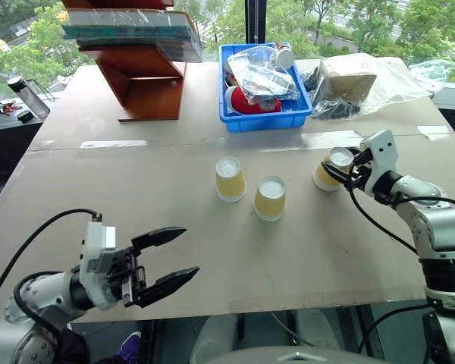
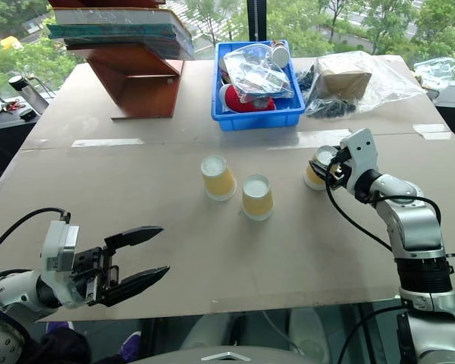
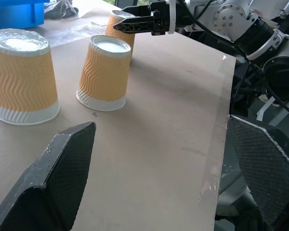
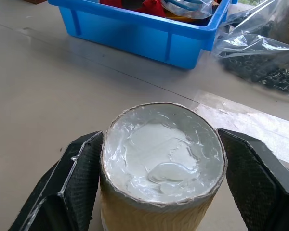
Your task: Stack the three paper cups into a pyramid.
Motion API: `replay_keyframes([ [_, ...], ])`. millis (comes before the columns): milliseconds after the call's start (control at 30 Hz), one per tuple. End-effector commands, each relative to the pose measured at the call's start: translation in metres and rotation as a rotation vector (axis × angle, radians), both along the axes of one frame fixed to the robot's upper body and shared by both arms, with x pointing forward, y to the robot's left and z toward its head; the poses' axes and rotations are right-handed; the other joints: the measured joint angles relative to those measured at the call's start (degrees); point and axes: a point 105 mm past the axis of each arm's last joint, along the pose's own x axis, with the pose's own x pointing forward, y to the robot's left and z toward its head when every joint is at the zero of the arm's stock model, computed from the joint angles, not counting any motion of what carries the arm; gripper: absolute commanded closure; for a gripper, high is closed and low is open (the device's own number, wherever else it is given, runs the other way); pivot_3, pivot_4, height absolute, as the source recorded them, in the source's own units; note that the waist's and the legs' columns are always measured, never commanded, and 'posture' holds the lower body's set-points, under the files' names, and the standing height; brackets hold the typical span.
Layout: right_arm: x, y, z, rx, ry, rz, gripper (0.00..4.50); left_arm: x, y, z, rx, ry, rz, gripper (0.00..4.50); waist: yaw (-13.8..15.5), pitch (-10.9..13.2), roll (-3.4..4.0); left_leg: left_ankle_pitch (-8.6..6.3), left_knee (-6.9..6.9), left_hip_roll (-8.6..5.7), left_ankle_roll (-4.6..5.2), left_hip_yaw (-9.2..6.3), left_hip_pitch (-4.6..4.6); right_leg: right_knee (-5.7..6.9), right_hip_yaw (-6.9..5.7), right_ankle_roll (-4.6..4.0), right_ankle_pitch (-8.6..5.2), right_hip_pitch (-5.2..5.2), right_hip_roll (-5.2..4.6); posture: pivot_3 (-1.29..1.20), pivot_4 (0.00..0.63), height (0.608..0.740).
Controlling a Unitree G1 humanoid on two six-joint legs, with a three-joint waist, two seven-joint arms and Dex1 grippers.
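Step in hand: picking up the third cup (image 1: 331, 170), the one meant for the top of the pyramid; no stacking is done yet.
Base cups: two cups stand upside down near the middle of the table (image 1: 212, 250), the left base cup (image 1: 230, 179) a little higher in the frame than the right base cup (image 1: 270, 198); they are near each other but apart, with a gap between them.
Third cup: upside down at the right of the frame, well apart from the base pair, just below the blue bin (image 1: 267, 114).
Right tool (image 4: 161, 187): its two fingers sit on either side of the third cup near its upturned base; one pad looks to be touching the wall, the other shows a thin gap, so I cannot tell whether the grip is firm yet. The cup stands on the table, not lifted.
Left tool (image 1: 167, 262): released, jaws spread wide, holding nothing, at the lower left of the frame, away from all the cups.
Next move, as I judge it: finish the squeeze gently so the thin paper wall does not buckle, lift straight up, carry the cup left over the pair and set it across both bases.
Watch for: the gap between the base cups may be too wide to bridge; they may need nudging together first.
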Motion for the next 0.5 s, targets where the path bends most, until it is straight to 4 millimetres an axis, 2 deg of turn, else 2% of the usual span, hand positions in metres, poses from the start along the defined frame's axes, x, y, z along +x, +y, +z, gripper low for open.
replay_keyframes([
  [33,-0.0013,-0.0006,0.0164,0.010,-0.061,0.008,0.87,-0.0017,-0.0008,0.0097,-0.010,-0.050,-0.005,0.00,0.0,0.0,0.00,0.00,0.00,0.00,0.00,0.00,0.00,0.00,0.00,0.00,0.00,0.00,0.00,0.00,0.150,0.740],
  [233,-0.0036,-0.0012,0.0182,0.014,-0.063,0.013,0.87,0.0009,-0.0010,0.0086,-0.012,-0.049,-0.011,0.00,0.0,0.0,0.00,0.00,0.00,0.00,0.00,0.00,0.00,0.00,0.00,0.00,0.00,0.00,0.00,0.00,0.150,0.740],
  [267,-0.0037,-0.0011,0.0181,0.014,-0.063,0.014,1.43,0.0014,-0.0014,0.0083,-0.012,-0.049,-0.013,0.00,0.0,0.0,0.00,0.00,0.00,0.00,0.00,0.00,0.00,0.00,0.00,0.00,0.00,0.00,0.00,0.00,0.150,0.740],
  [333,-0.0038,-0.0011,0.0180,0.009,-0.062,0.016,2.09,0.0023,-0.0022,0.0081,-0.014,-0.050,-0.015,0.00,0.0,0.0,0.00,0.00,0.00,0.00,0.00,0.00,0.00,0.00,0.00,0.00,0.00,0.00,0.00,0.00,0.150,0.740],
  [500,-0.0054,-0.0022,0.0195,-0.006,-0.069,0.018,2.09,0.0035,-0.0030,0.0080,-0.016,-0.054,-0.017,0.00,0.0,0.0,0.00,0.00,0.00,0.00,0.00,0.00,0.00,0.00,0.00,0.00,0.00,0.00,0.00,0.00,0.150,0.740],
])
